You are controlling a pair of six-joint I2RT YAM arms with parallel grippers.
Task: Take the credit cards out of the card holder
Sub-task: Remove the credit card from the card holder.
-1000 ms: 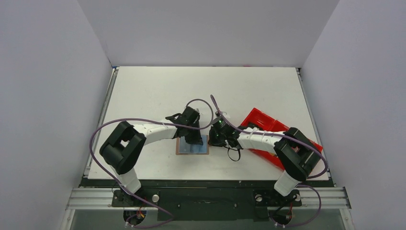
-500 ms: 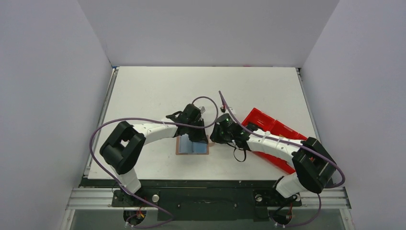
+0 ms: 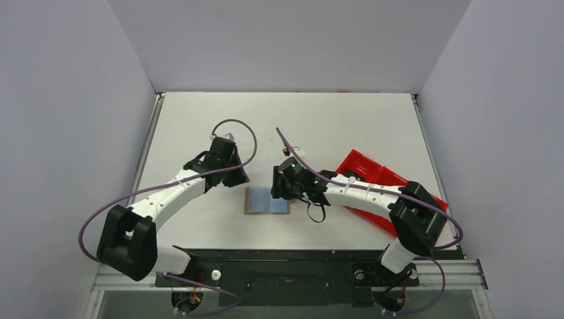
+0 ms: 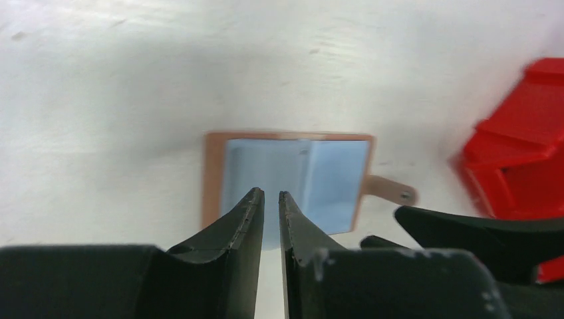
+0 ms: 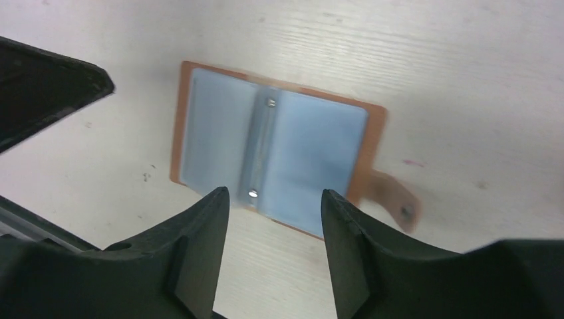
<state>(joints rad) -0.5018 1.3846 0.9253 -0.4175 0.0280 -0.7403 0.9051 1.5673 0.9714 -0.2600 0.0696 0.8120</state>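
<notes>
The card holder [image 3: 263,202] lies open and flat on the table, brown rim and light blue panels up. It shows in the left wrist view [image 4: 319,179] and the right wrist view [image 5: 299,153], with its strap tab [image 5: 392,197] off to one side. No loose card shows. My left gripper [image 3: 240,179] is off its far left corner, above the table; in its own view [image 4: 269,194] the jaws are nearly together with nothing between them. My right gripper [image 3: 277,192] hovers at the holder's right edge; in its own view [image 5: 274,197] it is open and empty.
A long red plastic tray [image 3: 372,174] lies at the right, under my right arm, and shows at the right edge of the left wrist view [image 4: 525,159]. The white table [image 3: 199,119] is walled by grey panels on three sides.
My left gripper has pulled back left and away from over the card holder. My right gripper has moved left to the holder's right edge. The holder stays open in place.
</notes>
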